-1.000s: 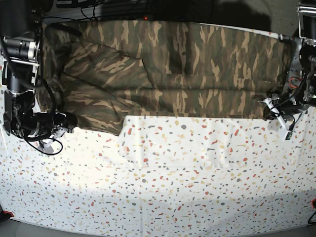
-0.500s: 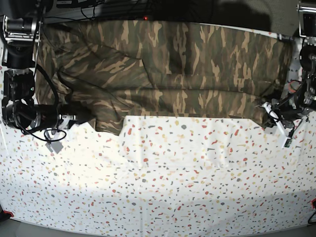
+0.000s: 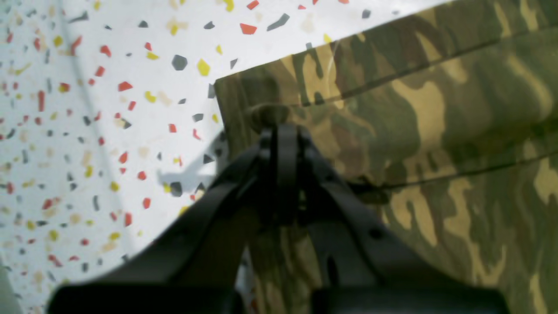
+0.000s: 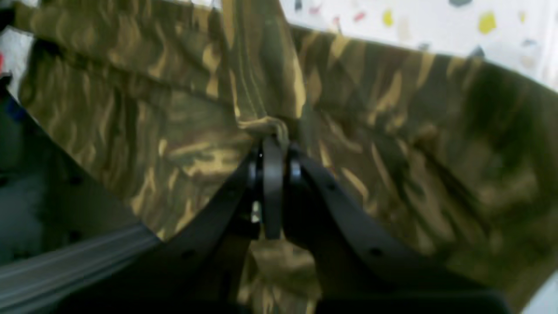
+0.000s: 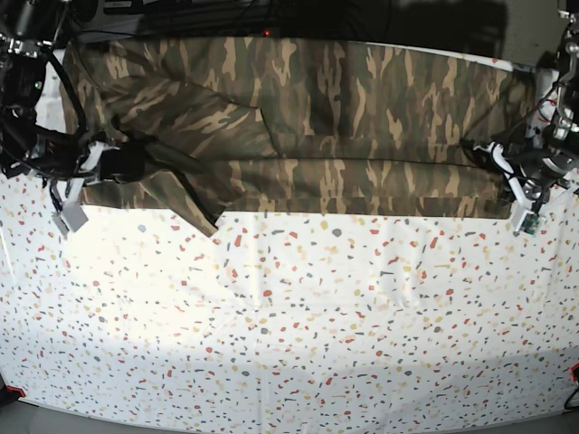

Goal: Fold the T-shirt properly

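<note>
The camouflage T-shirt (image 5: 344, 99) lies stretched sideways across the far half of the table. My left gripper (image 5: 478, 152) is at the right of the base view, shut on the shirt's near hem. In the left wrist view its tips (image 3: 279, 128) pinch the hem just in from the cloth's corner (image 3: 244, 91). My right gripper (image 5: 136, 163) is at the left of the base view, shut on a bunched fold of the T-shirt (image 4: 392, 131). In the right wrist view the jaws (image 4: 272, 141) meet on a small pucker of cloth. A loose flap (image 5: 194, 208) hangs toward me beside the right gripper.
A white speckled cover (image 5: 317, 316) spreads over the table from the shirt's near edge to the front, with a shallow wrinkle (image 5: 262, 280) in it. Dark cables (image 5: 181, 7) run along the far edge behind the shirt. The arm bodies stand at both side edges.
Both grippers have moved up, the right one also toward the far side, each carrying its pinch of the shirt's near edge. The near left part of the shirt has been pulled back with the right one.
</note>
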Robot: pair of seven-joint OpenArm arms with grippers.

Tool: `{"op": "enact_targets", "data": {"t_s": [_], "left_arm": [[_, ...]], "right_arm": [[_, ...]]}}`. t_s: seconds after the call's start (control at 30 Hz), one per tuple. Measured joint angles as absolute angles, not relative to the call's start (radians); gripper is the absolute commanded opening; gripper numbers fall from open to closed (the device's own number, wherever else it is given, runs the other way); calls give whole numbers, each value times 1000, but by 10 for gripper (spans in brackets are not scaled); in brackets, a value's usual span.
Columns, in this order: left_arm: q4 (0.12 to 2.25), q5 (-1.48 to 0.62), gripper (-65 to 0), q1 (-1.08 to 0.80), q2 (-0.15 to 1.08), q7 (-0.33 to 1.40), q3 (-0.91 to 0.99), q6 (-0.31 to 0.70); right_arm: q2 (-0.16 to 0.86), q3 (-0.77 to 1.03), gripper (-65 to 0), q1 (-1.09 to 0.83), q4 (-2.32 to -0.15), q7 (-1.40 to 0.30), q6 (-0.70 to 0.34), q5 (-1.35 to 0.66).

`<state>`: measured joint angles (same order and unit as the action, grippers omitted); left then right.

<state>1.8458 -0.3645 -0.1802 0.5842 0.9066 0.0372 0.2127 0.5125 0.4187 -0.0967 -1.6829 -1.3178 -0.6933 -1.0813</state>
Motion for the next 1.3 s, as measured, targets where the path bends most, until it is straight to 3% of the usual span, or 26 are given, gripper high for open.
{"op": "enact_targets", "data": {"t_s": [0.53,1.27,1.3], "left_arm": [[1949,-295,-650,-213,585,1054,38,186],[1949,-296,-648,-213,584,1119,38,187],[1949,-295,-636,-213,585,1120,38,187]], "right_arm": [[513,572,-650,-419,-2039,-1317,-694,-1095],[533,572,-650,-486,-2057,-1318,-693,-879],[533,572,-628,-485,-2057,-1318,-693,-873]]}}
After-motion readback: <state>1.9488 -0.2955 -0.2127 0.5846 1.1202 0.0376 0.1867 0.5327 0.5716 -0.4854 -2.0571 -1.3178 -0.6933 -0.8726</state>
